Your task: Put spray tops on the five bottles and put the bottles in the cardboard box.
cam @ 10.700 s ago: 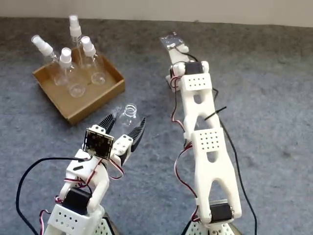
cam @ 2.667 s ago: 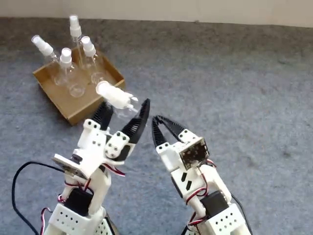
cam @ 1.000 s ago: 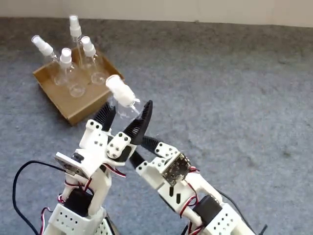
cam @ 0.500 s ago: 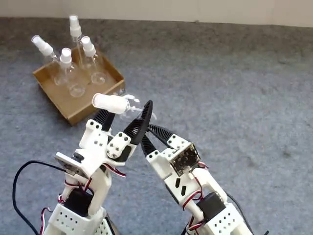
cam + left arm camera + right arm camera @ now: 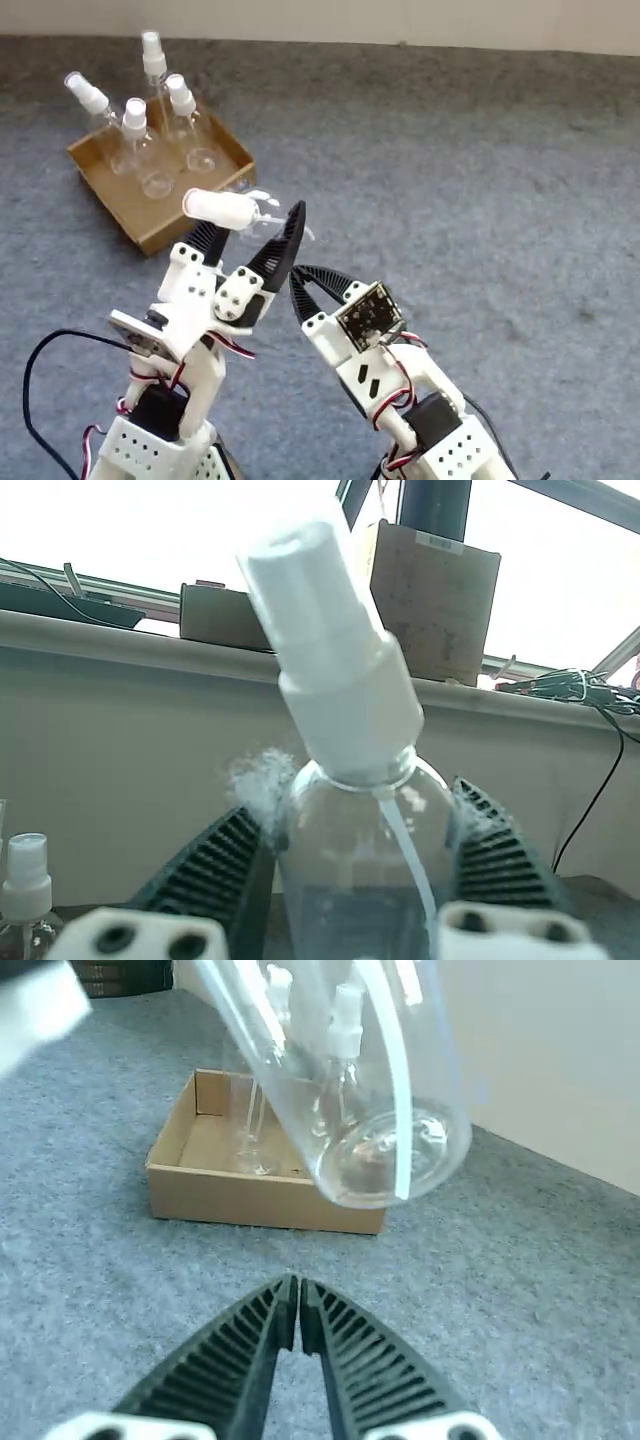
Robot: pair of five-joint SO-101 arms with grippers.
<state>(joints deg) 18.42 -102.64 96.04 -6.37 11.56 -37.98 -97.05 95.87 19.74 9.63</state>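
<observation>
My left gripper [image 5: 255, 222] is shut on a clear bottle [image 5: 262, 214], held off the carpet. The bottle carries a white spray top [image 5: 215, 207] that points toward the cardboard box [image 5: 190, 222]. In the left wrist view the bottle [image 5: 360, 870] sits between the black fingers with the spray top [image 5: 335, 680] tilted. My right gripper [image 5: 294, 284] is shut, empty, just beside and below the left one. In the right wrist view its gripper [image 5: 298, 1306] sits under the bottle's base [image 5: 385, 1150]. Several capped bottles [image 5: 150, 120] stand in the box.
The box [image 5: 250, 1200] stands on grey carpet at the far left. Open carpet [image 5: 470, 180] stretches to the right of both arms. A black cable [image 5: 45, 350] loops beside the left arm's base.
The bottle got its spray top since the earliest frame. Over the last second the right gripper drew back from the bottle and lowered.
</observation>
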